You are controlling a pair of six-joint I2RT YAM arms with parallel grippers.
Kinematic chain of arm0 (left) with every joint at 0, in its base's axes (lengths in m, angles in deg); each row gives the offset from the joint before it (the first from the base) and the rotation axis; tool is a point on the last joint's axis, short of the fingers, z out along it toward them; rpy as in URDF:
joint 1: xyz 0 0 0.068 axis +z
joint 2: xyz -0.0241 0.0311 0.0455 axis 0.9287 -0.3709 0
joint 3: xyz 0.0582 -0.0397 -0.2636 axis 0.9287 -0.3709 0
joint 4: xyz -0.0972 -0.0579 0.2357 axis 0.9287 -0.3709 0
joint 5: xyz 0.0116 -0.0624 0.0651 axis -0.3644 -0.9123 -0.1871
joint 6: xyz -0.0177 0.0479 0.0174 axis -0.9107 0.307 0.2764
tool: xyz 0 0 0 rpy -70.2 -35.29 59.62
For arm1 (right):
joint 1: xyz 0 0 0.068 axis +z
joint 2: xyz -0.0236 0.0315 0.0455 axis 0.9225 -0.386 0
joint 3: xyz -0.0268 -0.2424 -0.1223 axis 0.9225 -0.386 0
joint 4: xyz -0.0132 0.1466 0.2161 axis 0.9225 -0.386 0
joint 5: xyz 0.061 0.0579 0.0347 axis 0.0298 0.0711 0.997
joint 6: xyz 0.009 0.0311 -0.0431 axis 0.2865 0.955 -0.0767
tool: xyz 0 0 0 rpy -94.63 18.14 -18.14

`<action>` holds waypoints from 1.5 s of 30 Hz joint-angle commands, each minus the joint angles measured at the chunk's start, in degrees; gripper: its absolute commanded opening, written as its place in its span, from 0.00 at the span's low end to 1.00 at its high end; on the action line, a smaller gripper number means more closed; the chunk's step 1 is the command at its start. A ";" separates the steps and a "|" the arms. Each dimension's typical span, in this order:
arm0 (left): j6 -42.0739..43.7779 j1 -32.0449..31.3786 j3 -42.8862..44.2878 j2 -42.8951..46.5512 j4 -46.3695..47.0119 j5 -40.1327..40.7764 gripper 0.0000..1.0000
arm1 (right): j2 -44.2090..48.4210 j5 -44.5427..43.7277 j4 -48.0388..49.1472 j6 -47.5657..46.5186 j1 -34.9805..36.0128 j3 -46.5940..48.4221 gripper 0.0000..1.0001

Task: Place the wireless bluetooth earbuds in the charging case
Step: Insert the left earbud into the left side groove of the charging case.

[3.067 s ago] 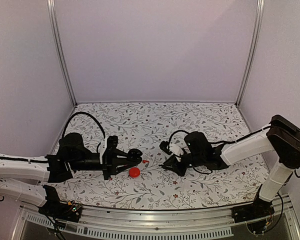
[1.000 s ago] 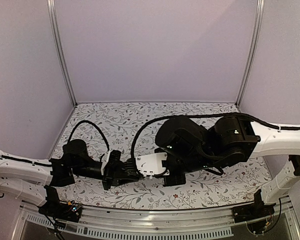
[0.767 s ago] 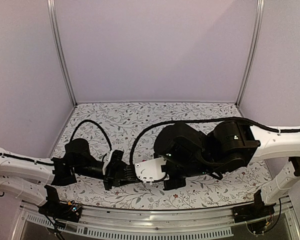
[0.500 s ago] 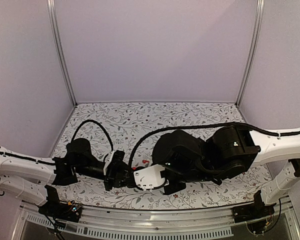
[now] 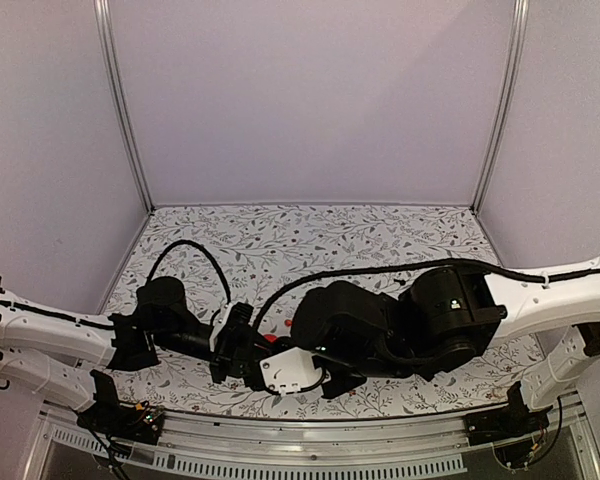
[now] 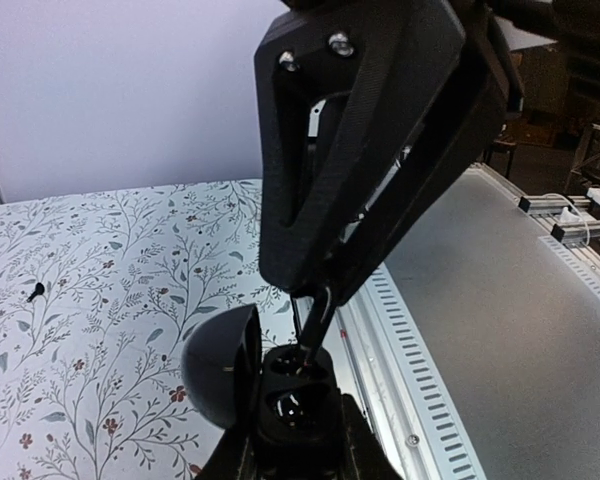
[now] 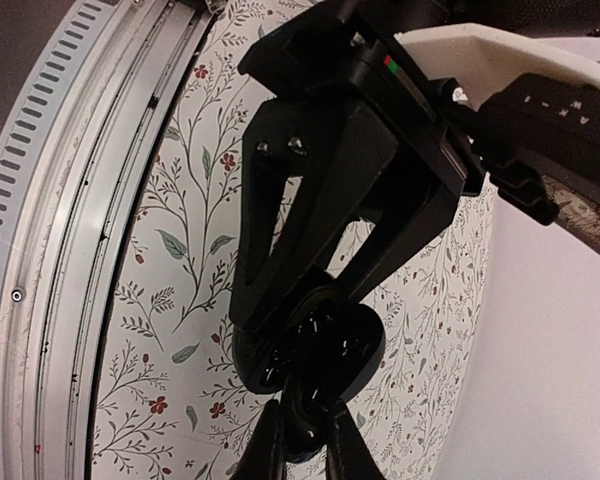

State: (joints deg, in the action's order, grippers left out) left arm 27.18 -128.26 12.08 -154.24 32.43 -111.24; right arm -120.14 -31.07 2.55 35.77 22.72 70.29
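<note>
Right claw (image 6: 313, 300) shifted left, floral table (image 5: 280, 235) (lilac walls (image 5: 310, 100))

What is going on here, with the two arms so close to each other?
The left gripper holds a black charging case with its lid open. The right gripper, shut, comes from above, and its tips reach into one of the case's sockets. It seems to be putting an earbud in, but the spot is too dark to show one.
</note>
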 commanded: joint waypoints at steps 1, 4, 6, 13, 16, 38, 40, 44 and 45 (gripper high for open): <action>1.15 -1.38 1.30 -0.39 1.33 -0.73 0.00 | -1.08 -1.32 0.71 -0.76 0.81 -0.34 0.05; 3.05 -2.10 0.91 -0.17 1.22 -0.55 0.00 | -1.60 -2.08 0.71 -0.99 1.10 -0.26 0.05; 3.68 -2.26 0.76 0.00 1.05 -0.02 0.01 | -1.83 -2.01 0.44 -1.19 1.40 0.07 0.05; 6.26 -2.56 1.61 -0.04 -1.68 1.29 0.00 | -2.35 -3.19 -0.29 -2.17 2.21 -0.41 0.04; 6.79 -2.71 1.94 -0.17 -2.57 1.75 0.00 | -2.35 -3.23 -0.50 -2.18 2.48 -0.49 0.04; 10.53 -4.39 3.91 -1.51 -7.29 4.14 0.00 | -2.19 0.07 -1.64 -2.97 3.15 -2.10 0.03; 11.06 -4.56 4.10 -1.67 -7.78 4.41 0.00 | -2.19 -0.01 -1.56 -3.12 3.14 -2.41 0.02; 12.59 -5.15 4.89 -2.21 -9.75 5.54 0.00 | -2.06 1.27 -1.65 -3.67 3.15 -2.62 0.02; 12.83 -5.31 5.08 -2.38 -10.09 5.74 0.00 | -2.02 1.72 -1.64 -3.80 3.15 -2.74 0.02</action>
State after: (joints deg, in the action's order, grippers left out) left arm 37.82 -132.41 15.07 -155.97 23.90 -107.17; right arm -121.74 -32.07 2.05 32.60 25.30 68.37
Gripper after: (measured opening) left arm 0.187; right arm 0.106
